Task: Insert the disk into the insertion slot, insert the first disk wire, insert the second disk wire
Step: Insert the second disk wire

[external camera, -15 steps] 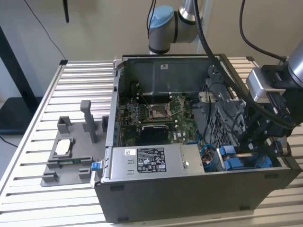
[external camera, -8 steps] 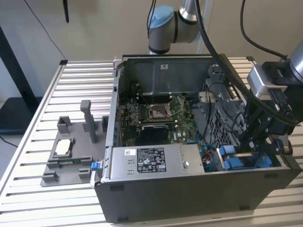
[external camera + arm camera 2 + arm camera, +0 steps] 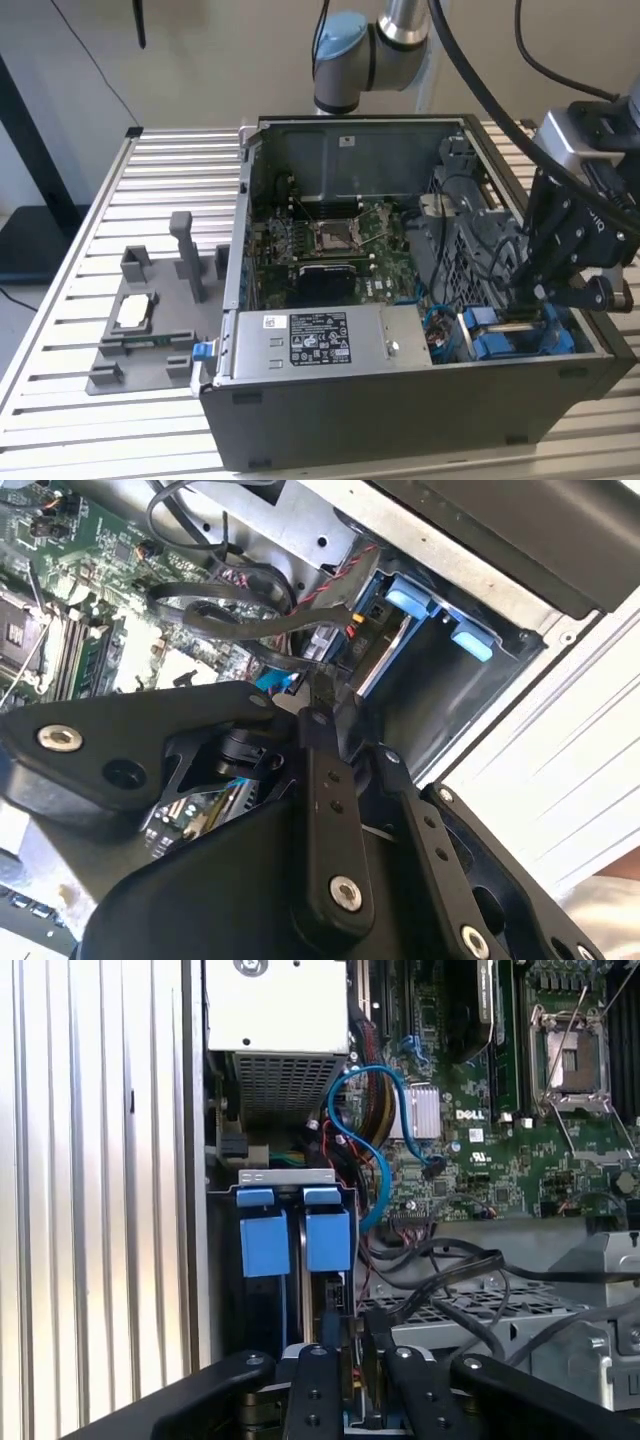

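My gripper (image 3: 527, 300) hangs inside the open computer case, at its front corner on the exterior view's right, just above the insertion slot (image 3: 510, 340). In both wrist views its black fingers (image 3: 345, 1355) stand close together, shut on the plug of a flat black disk wire (image 3: 215, 615). The gripper (image 3: 325, 695) holds that plug right by the bay. The disk (image 3: 388, 648) sits in the slot on its edge, silver side showing, with the blue frame tabs (image 3: 328, 1238) at its end. The gripper (image 3: 358, 1335) is in line with the disk's near end.
A silver labelled power-supply box (image 3: 310, 345) fills the case front beside the bay. The motherboard (image 3: 340, 240) lies behind it, with a blue cable (image 3: 385, 1140) and loose black wires. A grey fixture (image 3: 140, 330) holding a small silver chip stands on the slatted table (image 3: 90, 430).
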Motion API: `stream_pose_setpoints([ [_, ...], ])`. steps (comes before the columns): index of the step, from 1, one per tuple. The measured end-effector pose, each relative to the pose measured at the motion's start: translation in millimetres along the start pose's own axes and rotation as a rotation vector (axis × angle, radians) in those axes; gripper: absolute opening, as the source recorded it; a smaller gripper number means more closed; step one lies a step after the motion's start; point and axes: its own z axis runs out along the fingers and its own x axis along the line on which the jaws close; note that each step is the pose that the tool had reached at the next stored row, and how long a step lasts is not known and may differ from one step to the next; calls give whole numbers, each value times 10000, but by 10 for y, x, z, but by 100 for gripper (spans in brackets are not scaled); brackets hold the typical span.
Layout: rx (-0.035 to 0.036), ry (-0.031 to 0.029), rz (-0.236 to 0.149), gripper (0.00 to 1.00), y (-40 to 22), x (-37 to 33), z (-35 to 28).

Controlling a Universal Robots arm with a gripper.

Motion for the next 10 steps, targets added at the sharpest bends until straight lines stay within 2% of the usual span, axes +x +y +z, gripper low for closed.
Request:
stream_pose_setpoints([
  [4,-1,-1,0,24,10,-15,-94],
  [10,-1,-1,0,24,12,-17,-107],
])
